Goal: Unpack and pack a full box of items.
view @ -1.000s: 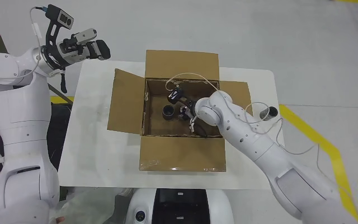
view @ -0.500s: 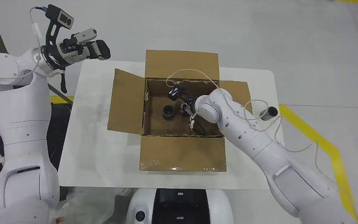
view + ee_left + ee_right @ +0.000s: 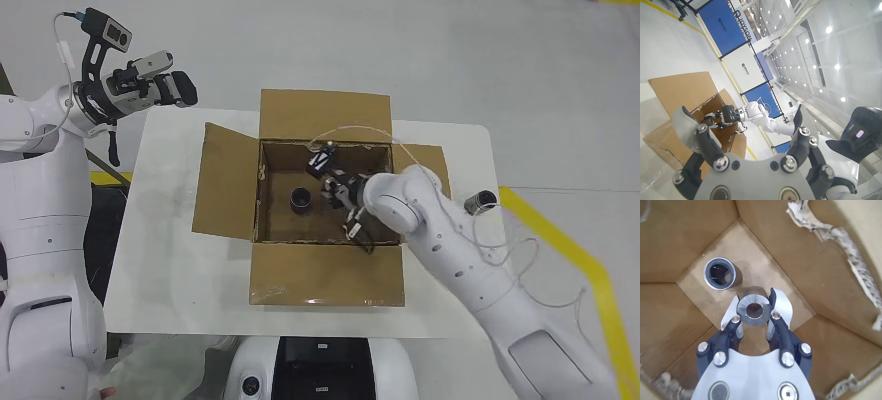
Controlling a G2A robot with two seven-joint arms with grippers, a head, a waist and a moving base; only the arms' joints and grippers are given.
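Top / box: box (image 3: 325, 275) sits mid-table (image 3: 170, 280), flaps folded out.
Top / R gripper: R gripper (image 3: 335, 190) is down inside the box, about mid-floor. The second sleeve (image 3: 302, 199) is just beside it, twd the box's left wall.
Top / grey cylinder: grey cylinder (image 3: 482, 202) is near the table's right edge, outside the box. Prob. an item already out, not sure.
Top / L gripper: L gripper (image 3: 165, 88) is held high off the table's far-left corner, well apart from the box.
Top / risk: cable loop (image 3: 350, 133) arcs over the box's far wall and could hook a flap as the arm comes out.
L wrist / L gripper: L gripper (image 3: 742, 113) has its fingers spread, nothing btwn them.
L wrist / risk: nothing steadies the box (image 3: 687, 83), so if the load catches a wall the whole box may shift.
R wrist / R gripper: R gripper (image 3: 755, 296) is clamped on the steel bush (image 3: 745, 315), one pad each side of its round wall, bore facing the cam.
R wrist / second sleeve: second sleeve (image 3: 720, 275) stands upright on the box floor twd the box's left wall, close to the bush but apart.
R wrist / risk, slip: smooth round steel, heavy-looking, in a narrow two-pad hold. A jerk could spin or drop it.
R wrist / risk, knock: sideways drift would tip the second sleeve.
R wrist / risk, snag: torn rim (image 3: 848, 253) could catch the fingers on the way up.
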